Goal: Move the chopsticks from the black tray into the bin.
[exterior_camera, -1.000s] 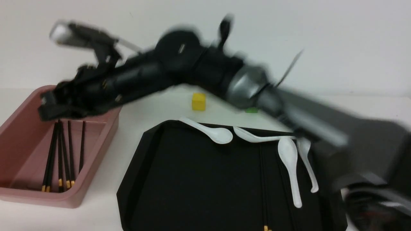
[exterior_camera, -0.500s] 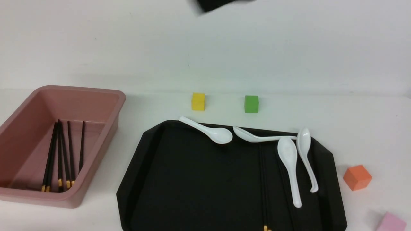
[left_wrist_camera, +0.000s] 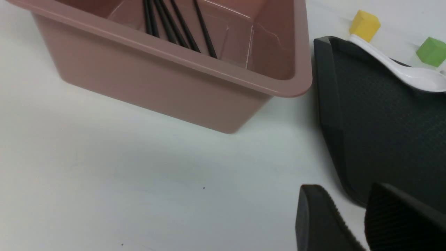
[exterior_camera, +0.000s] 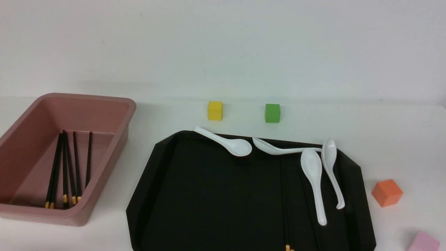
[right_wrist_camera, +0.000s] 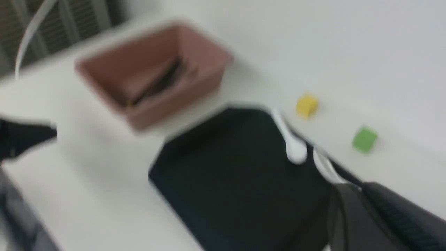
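Front view now unobstructed; left fingers (left_wrist_camera: 320, 223) slightly apart; right fingers (right_wrist_camera: 383, 216): nearly closed.

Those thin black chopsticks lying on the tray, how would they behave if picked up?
Probably stiff: the chopsticks lie dead straight on the black tray. Likely hard to pinch, being so thin and flat against the matte surface. Nudged, they may roll or slide.
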`<action>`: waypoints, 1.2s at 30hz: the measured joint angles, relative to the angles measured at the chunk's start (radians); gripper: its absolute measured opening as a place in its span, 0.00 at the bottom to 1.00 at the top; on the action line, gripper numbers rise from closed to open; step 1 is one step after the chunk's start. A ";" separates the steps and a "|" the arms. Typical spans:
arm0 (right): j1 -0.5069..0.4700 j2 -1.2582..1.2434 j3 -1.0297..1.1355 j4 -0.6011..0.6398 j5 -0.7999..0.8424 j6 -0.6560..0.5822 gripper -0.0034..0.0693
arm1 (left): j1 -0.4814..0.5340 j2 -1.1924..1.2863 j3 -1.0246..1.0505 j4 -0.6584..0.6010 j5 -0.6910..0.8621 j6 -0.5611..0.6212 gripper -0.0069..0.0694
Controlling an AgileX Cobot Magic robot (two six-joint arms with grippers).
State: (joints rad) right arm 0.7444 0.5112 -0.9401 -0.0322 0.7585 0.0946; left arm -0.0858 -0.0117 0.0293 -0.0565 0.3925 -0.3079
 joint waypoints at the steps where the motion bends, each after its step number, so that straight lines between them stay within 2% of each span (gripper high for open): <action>1: 0.000 -0.012 0.019 -0.001 -0.017 0.000 0.15 | 0.000 0.000 0.000 0.000 0.000 0.000 0.38; 4: 0.000 -0.167 0.274 -0.025 -0.264 0.082 0.15 | 0.000 0.000 0.000 0.000 0.000 0.000 0.38; 9: 0.000 -0.218 0.429 -0.039 -0.433 0.121 0.16 | 0.000 0.000 0.000 0.000 0.000 0.000 0.39; 36: 0.000 -0.219 0.460 -0.037 -0.446 0.145 0.20 | 0.000 0.000 0.000 0.000 0.000 0.000 0.40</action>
State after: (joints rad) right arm 0.7444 0.2917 -0.4806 -0.0687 0.3123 0.2399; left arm -0.0858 -0.0117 0.0293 -0.0565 0.3925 -0.3079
